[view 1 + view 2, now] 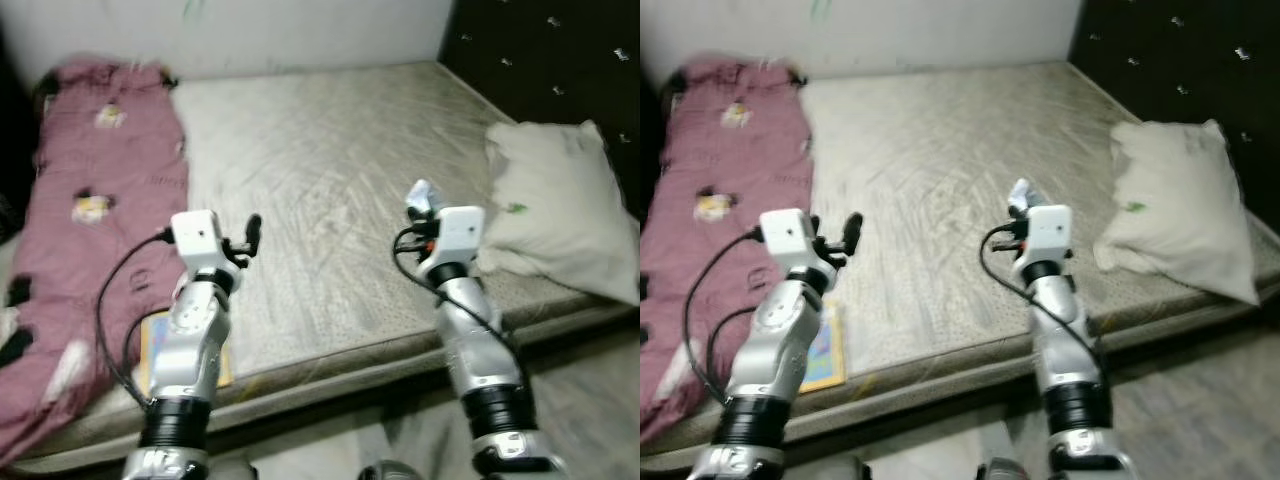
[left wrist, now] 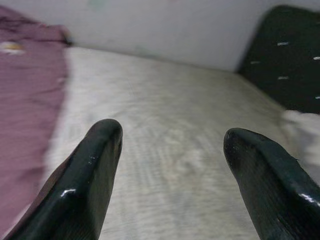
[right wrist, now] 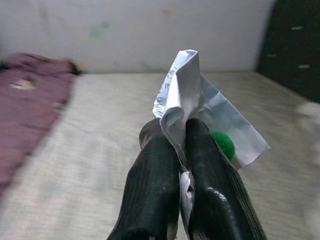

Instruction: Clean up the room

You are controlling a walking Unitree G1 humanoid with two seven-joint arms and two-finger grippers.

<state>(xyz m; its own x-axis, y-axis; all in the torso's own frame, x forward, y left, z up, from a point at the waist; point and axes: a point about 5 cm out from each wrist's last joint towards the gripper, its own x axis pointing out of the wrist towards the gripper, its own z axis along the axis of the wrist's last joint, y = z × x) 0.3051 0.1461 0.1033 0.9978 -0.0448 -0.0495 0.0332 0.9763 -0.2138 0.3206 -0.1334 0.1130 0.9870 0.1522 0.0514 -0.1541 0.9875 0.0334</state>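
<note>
- My right gripper (image 3: 177, 150), nearest, pinches a crumpled paper wrapper (image 3: 200, 112) above the bed (image 1: 330, 200).
- My left gripper (image 2: 172, 165) hovers, fingers spread, empty.
- Step in hand: carrying litter; next, I judge, it needs a bin.

a bed (image 1: 330, 190) with a bare grey mattress is set against a white wall (image 1: 250, 30). a dark tufted headboard (image 1: 560, 60) is seen at the right, and grey floor (image 1: 590, 400) lies below
</note>
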